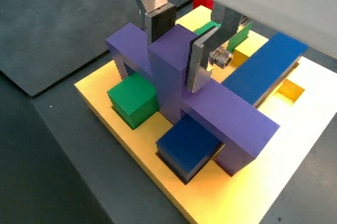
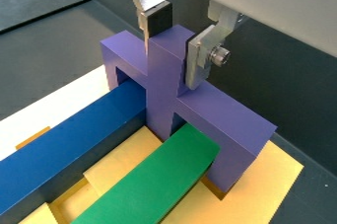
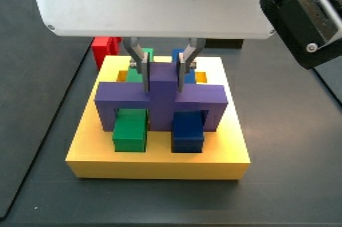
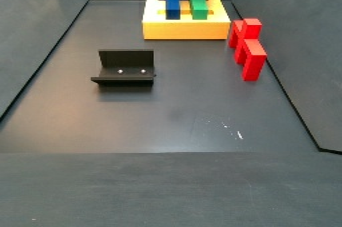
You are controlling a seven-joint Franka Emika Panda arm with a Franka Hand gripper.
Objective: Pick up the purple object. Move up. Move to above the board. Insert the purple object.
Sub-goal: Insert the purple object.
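**Purple piece seated on the board, gripper not yet clear**

The matte purple blocky piece [image 1: 184,90], a wide crossbar with downward legs and a raised centre ridge, is sitting on the large flat yellow slab with recessed slots [image 1: 125,134], straddling a long dark blue bar [image 2: 66,154] and a long green bar [image 2: 145,184] that are lying in the board. In a side view its legs are reaching down to the yellow surface on either side of the green [image 3: 130,129] and blue [image 3: 189,129] bar ends, so the insertion is looking complete or very nearly so; whether the legs are fully bottomed in their slots cannot be told.

The gripper [image 2: 178,40] is hanging directly over the ridge, its flat silver fingers [image 2: 200,55] flanking it. In both wrist views the pads are appearing closed on the ridge, so the fingers are reading as shut, with the piece still held.

Picking, lifting and carrying are judged done. What is remaining is only releasing the piece and retreating upward from the board. A red stepped block [image 4: 247,46] and the dark fixture [image 4: 126,68] are standing on the counter, the red block close beside the board's corner and the fixture well apart from it.
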